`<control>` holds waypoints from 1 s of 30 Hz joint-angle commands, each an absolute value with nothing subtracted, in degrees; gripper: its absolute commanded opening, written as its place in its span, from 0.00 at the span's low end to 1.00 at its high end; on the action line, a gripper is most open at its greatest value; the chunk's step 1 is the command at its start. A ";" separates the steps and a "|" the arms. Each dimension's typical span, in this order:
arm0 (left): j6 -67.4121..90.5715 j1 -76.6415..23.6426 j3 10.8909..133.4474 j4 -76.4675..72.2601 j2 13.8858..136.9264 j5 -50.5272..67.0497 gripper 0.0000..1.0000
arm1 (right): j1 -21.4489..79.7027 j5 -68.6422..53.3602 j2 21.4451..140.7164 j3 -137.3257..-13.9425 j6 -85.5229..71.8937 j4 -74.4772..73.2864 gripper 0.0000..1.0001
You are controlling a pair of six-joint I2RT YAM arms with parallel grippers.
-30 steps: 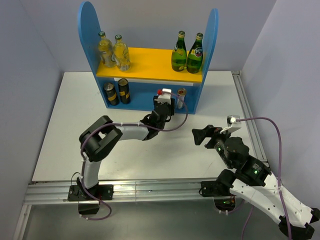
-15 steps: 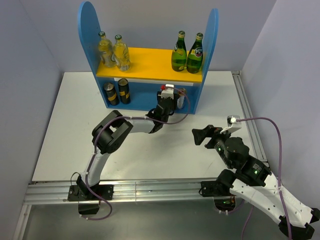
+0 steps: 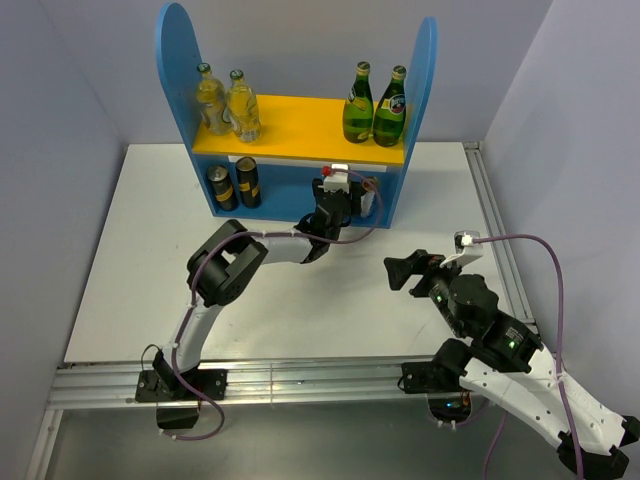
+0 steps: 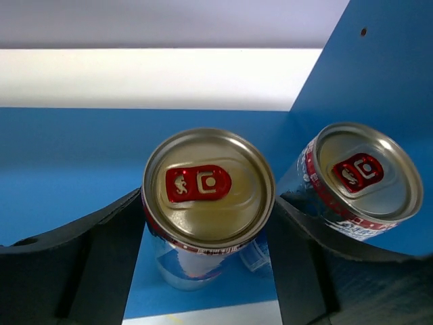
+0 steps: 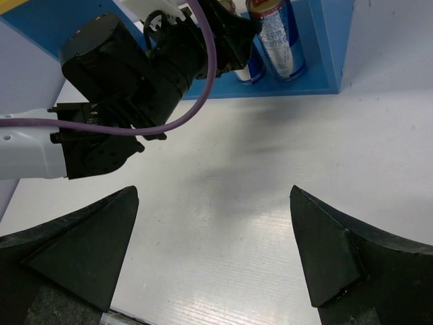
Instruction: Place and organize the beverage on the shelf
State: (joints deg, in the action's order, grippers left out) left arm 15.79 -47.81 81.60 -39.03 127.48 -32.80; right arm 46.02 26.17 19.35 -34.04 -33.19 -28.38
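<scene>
Left wrist view: the silver can stands upright on the lower level of the shelf. The left gripper is opening around it, with one dark finger on each side. We cannot tell whether its base bears fully on the board.

A second silver can stands just beside it on the right, next to the blue side panel. We judge the first one is set here to pair like with like.

Top external view supplies what the wrist view lacks, namely the wider sorting:
- two pale-yellow bottles at the left of the yellow upper board
- two green bottles at its right
- two black-gold cans below, on the left

In that view the arm hides most of the left silver can.

The right gripper hangs over the table with its jaws wide apart and empty. We take it to be parked clear of the shelf.
</scene>
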 commanded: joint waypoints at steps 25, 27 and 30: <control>21.64 -65.26 55.82 -16.64 90.39 -49.91 0.98 | 46.67 26.64 20.74 -35.50 -32.87 -27.25 1.00; 20.91 -70.02 54.84 -11.81 86.59 -54.55 0.99 | 46.67 25.32 21.00 -37.87 -33.31 -28.73 1.00; 33.87 -76.89 61.13 11.02 78.59 -58.70 0.99 | 46.67 22.77 20.83 -42.09 -33.92 -29.70 1.00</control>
